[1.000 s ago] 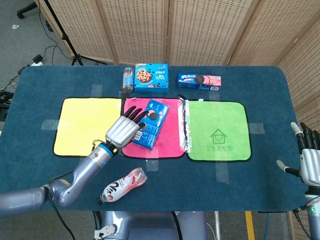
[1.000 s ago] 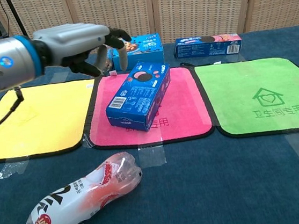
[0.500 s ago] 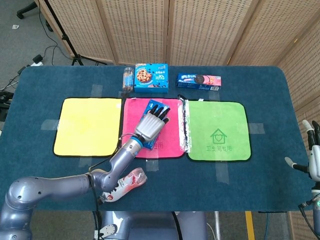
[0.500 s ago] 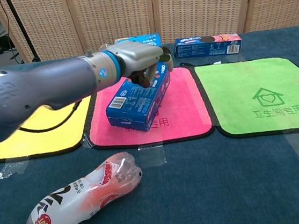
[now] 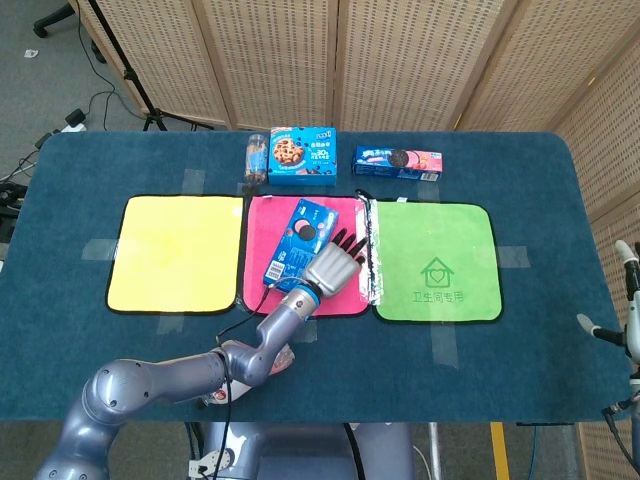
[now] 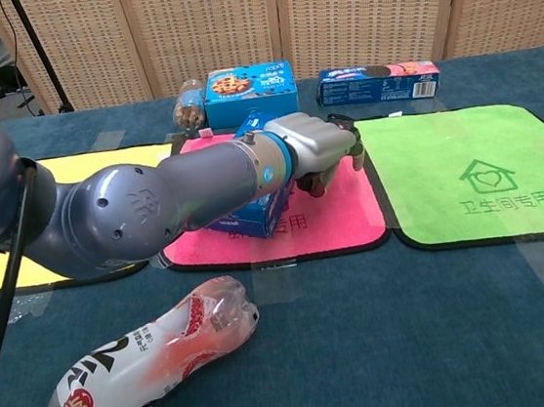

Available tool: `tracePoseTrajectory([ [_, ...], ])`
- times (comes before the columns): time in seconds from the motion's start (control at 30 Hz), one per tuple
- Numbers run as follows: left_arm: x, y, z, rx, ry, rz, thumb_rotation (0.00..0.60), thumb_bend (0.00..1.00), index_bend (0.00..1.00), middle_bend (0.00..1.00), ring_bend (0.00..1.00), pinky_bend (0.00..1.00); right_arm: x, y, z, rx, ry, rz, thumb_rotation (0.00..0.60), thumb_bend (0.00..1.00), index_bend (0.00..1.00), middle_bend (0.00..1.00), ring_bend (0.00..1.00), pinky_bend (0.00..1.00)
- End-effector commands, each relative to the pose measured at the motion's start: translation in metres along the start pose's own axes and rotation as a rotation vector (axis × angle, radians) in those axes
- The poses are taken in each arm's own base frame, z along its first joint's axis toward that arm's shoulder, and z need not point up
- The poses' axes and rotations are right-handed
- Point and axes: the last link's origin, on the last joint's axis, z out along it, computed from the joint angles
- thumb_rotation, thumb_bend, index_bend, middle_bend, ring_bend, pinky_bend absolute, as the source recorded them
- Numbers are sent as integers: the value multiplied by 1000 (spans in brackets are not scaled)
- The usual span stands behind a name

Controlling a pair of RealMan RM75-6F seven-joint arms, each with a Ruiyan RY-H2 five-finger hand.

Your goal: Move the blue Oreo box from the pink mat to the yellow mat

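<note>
The blue Oreo box lies slantwise on the pink mat, between the yellow mat and the green one. My left hand hovers low over the pink mat, right beside the box's right long side, fingers apart and holding nothing. I cannot tell whether it touches the box. In the chest view the left hand and forearm cross in front of the box, hiding most of it. My right hand is half cut off at the right edge, off the table, fingers spread.
A green mat lies right of the pink one. At the back stand a small jar, a blue cookie box and a slim Oreo pack. A plastic bottle lies on its side near the front edge.
My left hand has swept from the box's left side, over its top, to its right side. The box has not moved. My right hand has slid further out of view.
</note>
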Motion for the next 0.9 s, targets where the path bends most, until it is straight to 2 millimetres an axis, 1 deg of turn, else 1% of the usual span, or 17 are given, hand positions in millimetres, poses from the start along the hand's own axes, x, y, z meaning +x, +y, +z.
tracePoseTrajectory([
  [0.03, -5, -3, 0, 9, -17, 9, 600, 1000, 245, 0, 11, 18, 1, 2, 0, -6, 5, 5, 600, 0, 0, 0, 0, 0],
  [0.23, -9, -19, -9, 43, -37, 22, 600, 1000, 251, 6, 12, 18, 3, 2, -2, 0, 6, 13, 600, 0, 0, 0, 0, 0],
  [0.53, -16, -48, -37, 95, -74, -25, 600, 1000, 251, 7, 12, 18, 3, -2, -4, 18, 3, 20, 600, 0, 0, 0, 0, 0],
  [0.77, -30, -89, -64, 180, -110, -48, 600, 1000, 251, 7, 11, 18, 3, -7, -6, 40, 2, 21, 600, 0, 0, 0, 0, 0],
  [0.8, -33, -97, -71, 193, -117, -50, 600, 1000, 251, 6, 11, 18, 3, -8, -6, 44, 1, 22, 600, 0, 0, 0, 0, 0],
  [0.9, -39, -112, -85, 214, -132, -64, 600, 1000, 251, 6, 11, 18, 2, -9, -7, 50, -1, 21, 600, 0, 0, 0, 0, 0],
])
